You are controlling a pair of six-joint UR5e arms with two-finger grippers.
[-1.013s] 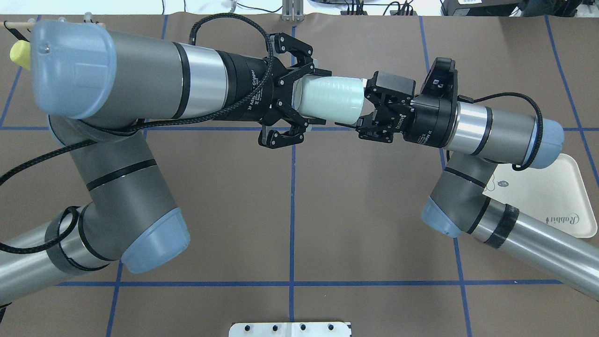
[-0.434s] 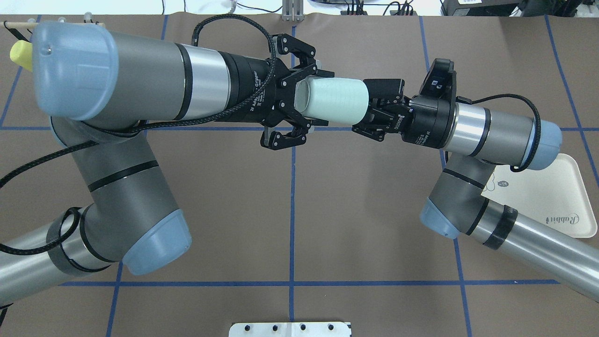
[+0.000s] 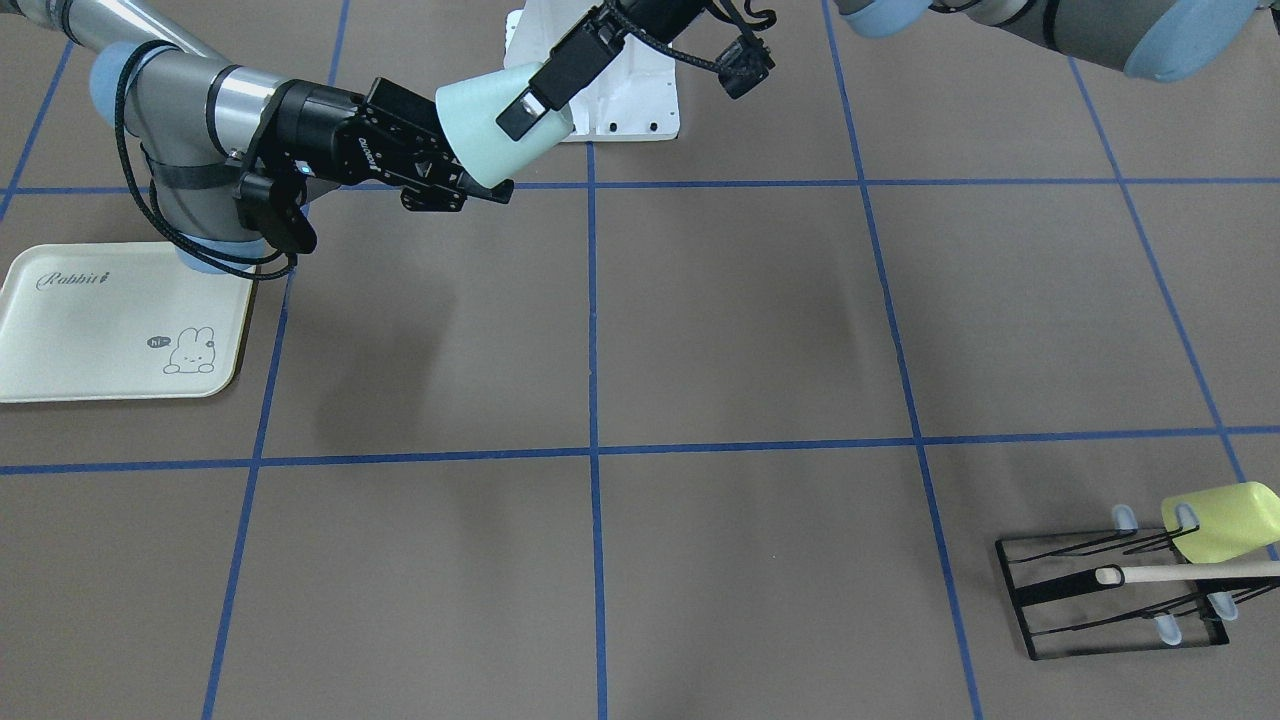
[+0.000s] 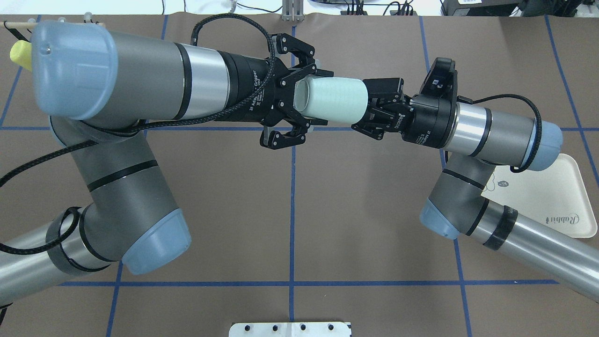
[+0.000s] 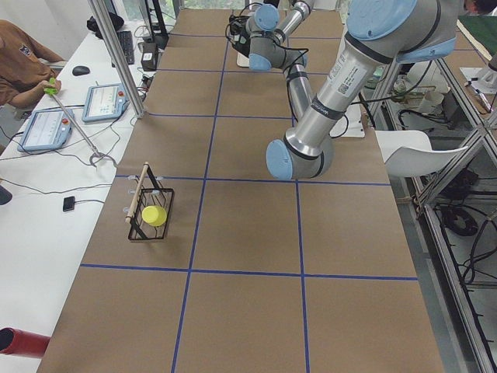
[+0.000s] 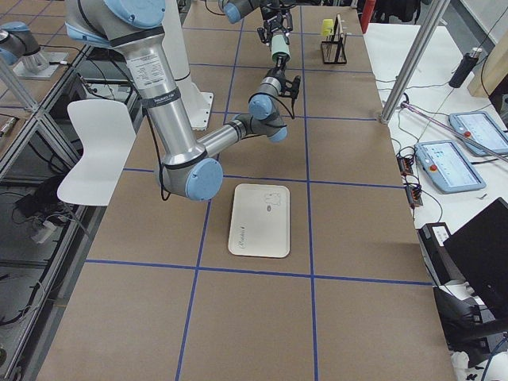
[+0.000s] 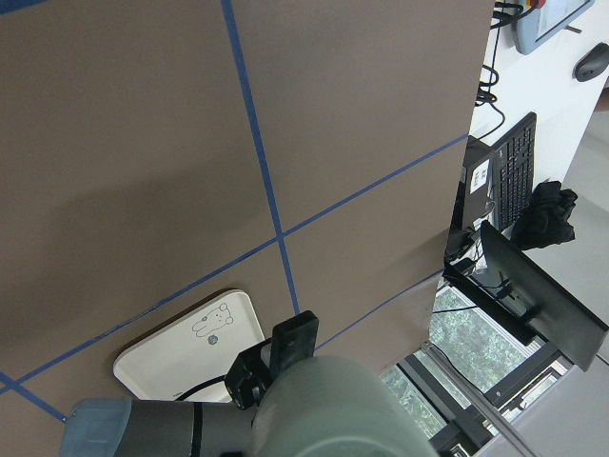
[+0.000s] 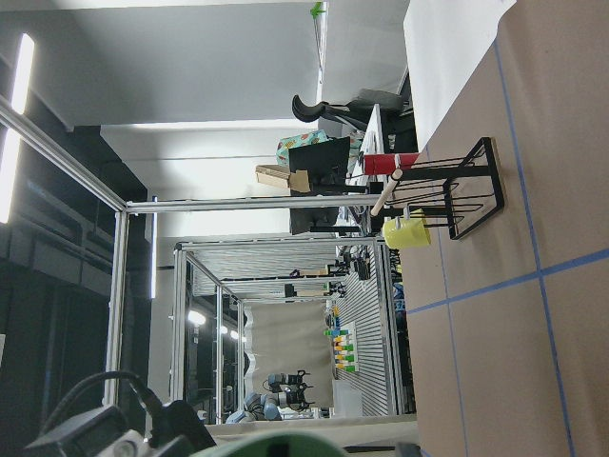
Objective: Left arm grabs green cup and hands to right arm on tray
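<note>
At upper centre, above the table point(image 4: 374, 224), the green cup point(image 4: 334, 100) lay horizontal between both pincers: the left pincer point(image 4: 320, 97) clamped on its base, the right pincer point(image 4: 370, 108) part open at its rim.

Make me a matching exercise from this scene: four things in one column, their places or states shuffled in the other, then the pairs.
Column 1
1. green cup
2. tray
3. yellow-green cup
4. right tool

Column 2
A. on the black wire rack
B. flat on the table, nothing on it
C. off the table, gripped at one end
D. part open at a cup's wide rim

Pairs: 1-C, 2-B, 3-A, 4-D
</note>
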